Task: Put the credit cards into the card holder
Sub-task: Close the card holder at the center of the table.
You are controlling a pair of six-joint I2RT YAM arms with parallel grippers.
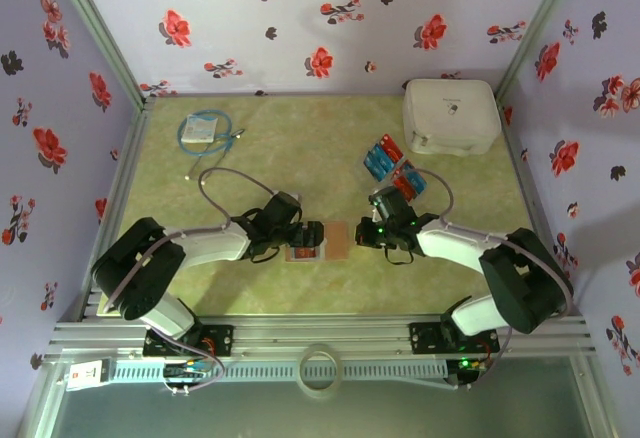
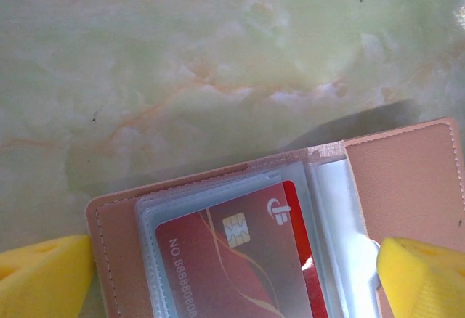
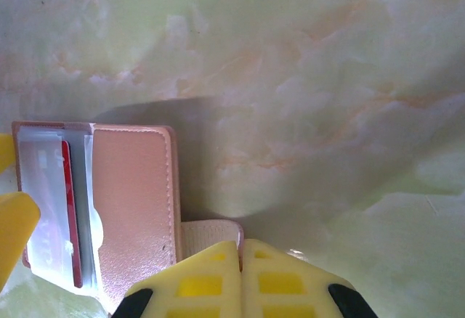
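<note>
I read the card holder [image 1: 338,242] open mid-table [image 1: 250,158], long axis left-right — left hand [image 2: 234,267] spread astride it, right hand [image 3: 240,251] apparently pinched on its tab — loose credit cards [image 1: 388,163] just behind the right hand.

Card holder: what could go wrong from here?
1. The red card looks only partly inside its clear sleeve; the left jaws stand open astride it, so it may slip back out.
2. The right jaws are shut by the strap of the card holder; a nudge could shift or fold it.
</note>
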